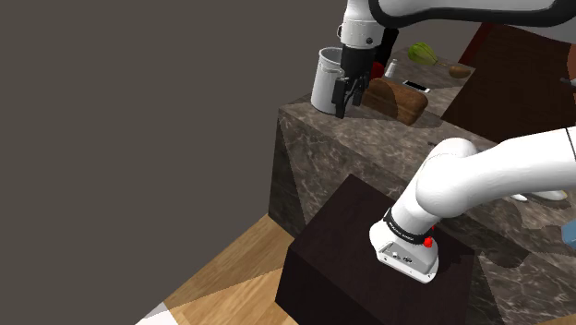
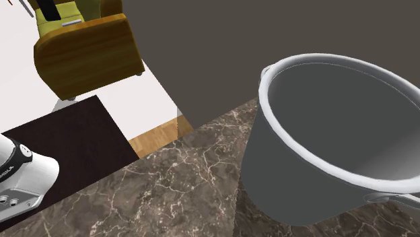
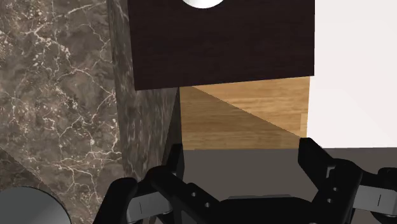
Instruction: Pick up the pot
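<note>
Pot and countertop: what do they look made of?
Pot: probably metal, going by the smooth grey walls with a soft sheen and a paler rolled rim. Countertop: looks like dark brown marble, going by the white veining.

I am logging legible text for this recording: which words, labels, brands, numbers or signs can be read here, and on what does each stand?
No text can be read.
black band round the arm's foot: pale marks, too small to read.
white foot of the arm: dark marks by the picture's edge, too small to read.
grey round pot with a pale rim: no label or marking visible.
</note>
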### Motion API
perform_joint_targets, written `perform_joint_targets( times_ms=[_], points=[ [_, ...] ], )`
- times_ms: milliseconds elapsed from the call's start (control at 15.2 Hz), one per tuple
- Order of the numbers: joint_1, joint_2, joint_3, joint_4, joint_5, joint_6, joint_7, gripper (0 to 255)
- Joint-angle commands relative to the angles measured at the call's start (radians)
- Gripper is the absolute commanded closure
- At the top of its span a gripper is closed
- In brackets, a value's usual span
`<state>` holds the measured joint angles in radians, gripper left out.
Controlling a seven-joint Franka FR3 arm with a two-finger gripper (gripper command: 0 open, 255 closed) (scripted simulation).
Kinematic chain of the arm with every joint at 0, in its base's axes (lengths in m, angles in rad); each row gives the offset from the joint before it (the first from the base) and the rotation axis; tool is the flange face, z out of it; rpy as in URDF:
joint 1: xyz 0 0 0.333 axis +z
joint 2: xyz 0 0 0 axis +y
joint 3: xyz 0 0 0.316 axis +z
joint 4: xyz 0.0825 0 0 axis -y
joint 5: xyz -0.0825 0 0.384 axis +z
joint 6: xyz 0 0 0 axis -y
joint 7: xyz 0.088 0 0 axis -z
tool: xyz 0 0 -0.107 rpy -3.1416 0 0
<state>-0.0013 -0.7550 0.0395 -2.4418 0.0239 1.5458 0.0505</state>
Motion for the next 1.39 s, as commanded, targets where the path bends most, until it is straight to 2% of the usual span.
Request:
perform_joint_targets(
  times_ms=[0, 330, 660, 990, 1320],
  points=[
    [0.0, 0.0, 0.0, 0.0, 0.0, 0.0, 0.0, 0],
    [-0.037, 0.107, -0.106, 0.068, -0.06, 0.053, -0.126, 0],
    [-0.062, 0.239, -0.205, 0.168, -0.09, 0.099, -0.25, 0],
    [-0.078, 0.391, -0.297, 0.298, -0.087, 0.13, -0.378, 0],
    [-0.094, 0.564, -0.381, 0.461, -0.046, 0.14, -0.512, 0]
  ],
)
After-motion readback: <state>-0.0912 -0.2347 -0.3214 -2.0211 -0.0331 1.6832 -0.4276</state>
